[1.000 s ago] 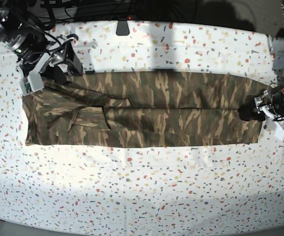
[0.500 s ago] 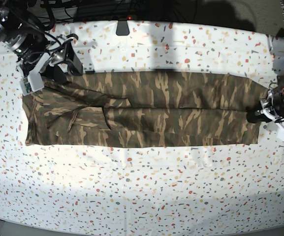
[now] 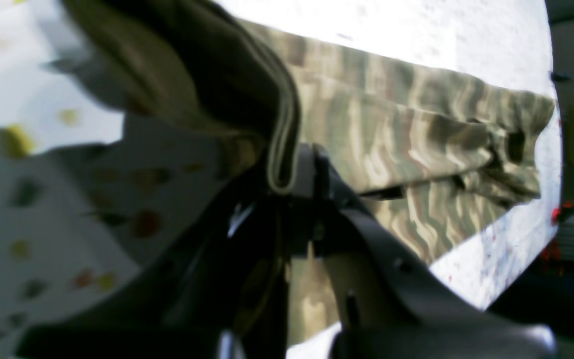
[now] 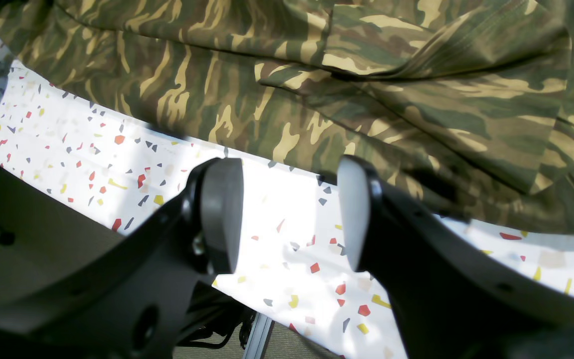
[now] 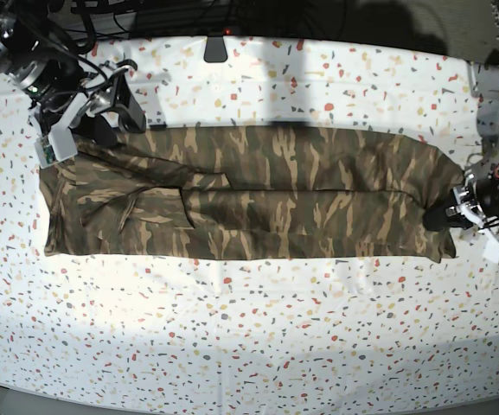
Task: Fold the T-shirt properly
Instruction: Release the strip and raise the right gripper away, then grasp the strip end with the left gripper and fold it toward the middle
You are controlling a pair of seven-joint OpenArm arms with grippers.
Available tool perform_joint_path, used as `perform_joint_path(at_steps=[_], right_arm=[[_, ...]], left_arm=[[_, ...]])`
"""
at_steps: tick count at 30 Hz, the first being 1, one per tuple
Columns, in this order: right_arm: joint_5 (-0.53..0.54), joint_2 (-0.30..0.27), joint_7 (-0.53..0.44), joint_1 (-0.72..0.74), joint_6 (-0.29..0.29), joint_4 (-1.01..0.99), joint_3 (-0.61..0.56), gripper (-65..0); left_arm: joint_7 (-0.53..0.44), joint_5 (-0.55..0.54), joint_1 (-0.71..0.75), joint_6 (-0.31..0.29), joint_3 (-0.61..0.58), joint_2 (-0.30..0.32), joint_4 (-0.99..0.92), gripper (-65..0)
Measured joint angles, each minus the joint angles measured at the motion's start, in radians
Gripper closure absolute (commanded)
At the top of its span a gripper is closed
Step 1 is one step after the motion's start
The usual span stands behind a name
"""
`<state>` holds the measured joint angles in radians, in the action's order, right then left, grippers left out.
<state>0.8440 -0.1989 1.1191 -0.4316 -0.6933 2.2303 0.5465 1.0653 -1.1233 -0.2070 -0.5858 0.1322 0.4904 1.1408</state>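
A white tabletop speckled with red, yellow and grey terrazzo chips (image 5: 249, 346) fills the base view. Across its middle lies the T-shirt (image 5: 249, 190), a large cloth garment in woodland camouflage of olive green, brown and tan streaks, folded into a long band that runs from one side of the table to the other. The layered sleeve folds sit at the band's end on the left of the base view. No brand, label or writing can be read on the cloth or the table.

At the opposite end, the left gripper (image 5: 444, 213) sits at the shirt's edge. In the left wrist view its black jaws are pressed together on a hemmed fold of the camouflage cloth (image 3: 282, 149), which rises bunched above the fingertips while the rest of the band stretches away across the table.

The right gripper (image 4: 289, 214) hovers over bare table just beside the shirt's long edge near the sleeve end. Its two grey-padded black fingers (image 4: 222, 209) stand apart with nothing between them, the cloth lying just beyond their tips.
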Motion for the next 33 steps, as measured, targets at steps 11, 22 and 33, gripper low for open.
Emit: perform_joint_path(at_steps=[11, 22, 33], right_arm=[[0.000, 0.000, -0.002, 0.002, 0.000, 0.000, 0.000, -31.0], [0.000, 0.000, -0.002, 0.002, 0.000, 0.000, 0.000, -31.0], [0.004, 0.000, -0.002, 0.002, 0.000, 0.000, 0.000, -31.0]], left_arm=[[0.022, 0.135, 0.045, 0.054, 0.000, -0.311, 0.205, 0.0], [-0.029, 0.428, 0.044, 0.075, 0.005, -0.542, 0.210, 0.0], [-0.162, 0.506, 0.042, 0.106, -0.048, -0.635, 0.210, 0.0]])
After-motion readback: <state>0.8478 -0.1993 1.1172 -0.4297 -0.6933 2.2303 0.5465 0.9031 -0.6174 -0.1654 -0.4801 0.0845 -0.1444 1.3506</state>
